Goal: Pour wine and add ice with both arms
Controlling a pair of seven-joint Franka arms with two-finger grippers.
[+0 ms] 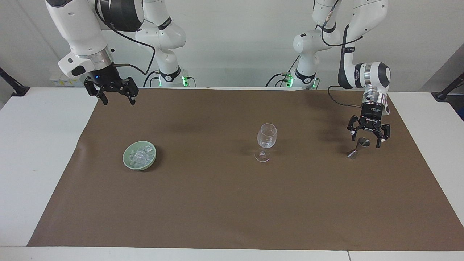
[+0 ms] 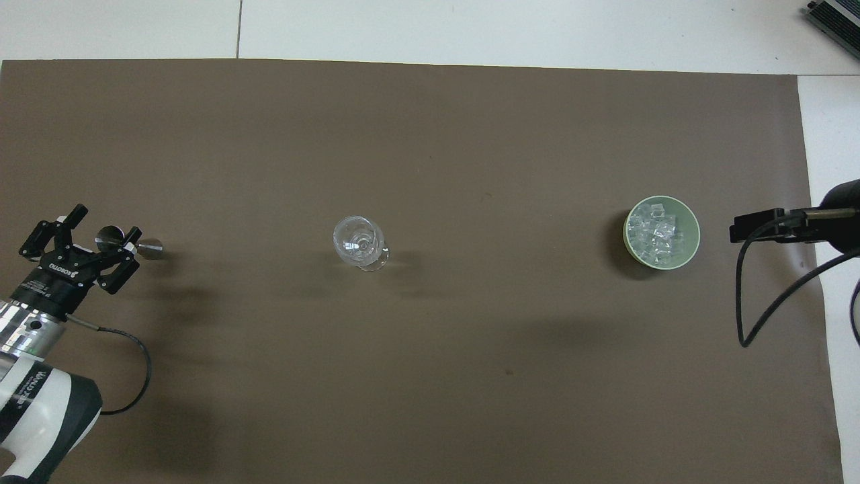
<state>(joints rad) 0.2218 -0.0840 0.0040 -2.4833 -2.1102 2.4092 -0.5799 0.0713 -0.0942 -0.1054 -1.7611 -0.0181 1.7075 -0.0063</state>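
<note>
Overhead view gives the plain layout on the brown paper mat (image 2: 430, 376): a clear stemmed wine glass (image 2: 359, 243) stands upright near the middle, a pale green round bowl (image 2: 691, 252) sits toward the right arm's end, and the ice (image 2: 656, 232) – a heap of small glassy cubes – lies inside that bowl. Toward the left arm's end stands a small silver metal measuring cup (image 2: 107, 235) shaped like a double cone, and the left gripper (image 2: 79, 232) appears over it, fingers spread wide.

Facing view settles what that steep angle hides: the left gripper (image 1: 367, 139) hangs with its open fingers above the measuring cup (image 1: 357, 149), whose foot rests on the mat; no finger touches the metal. This view shows the right gripper (image 1: 116, 100) – open, holding nothing, raised over the mat's short end on the bowl's side, well apart from the bowl (image 1: 127, 159) and its ice (image 1: 140, 155). From above, the dark gripper and cable of that arm reach into view.

Glass (image 1: 266, 139), bowl and cup stand in a rough row, well apart from one another. Wide bare mat lies between them and out to the edge farthest from the robots, with white table (image 1: 32, 163) past both short ends.
</note>
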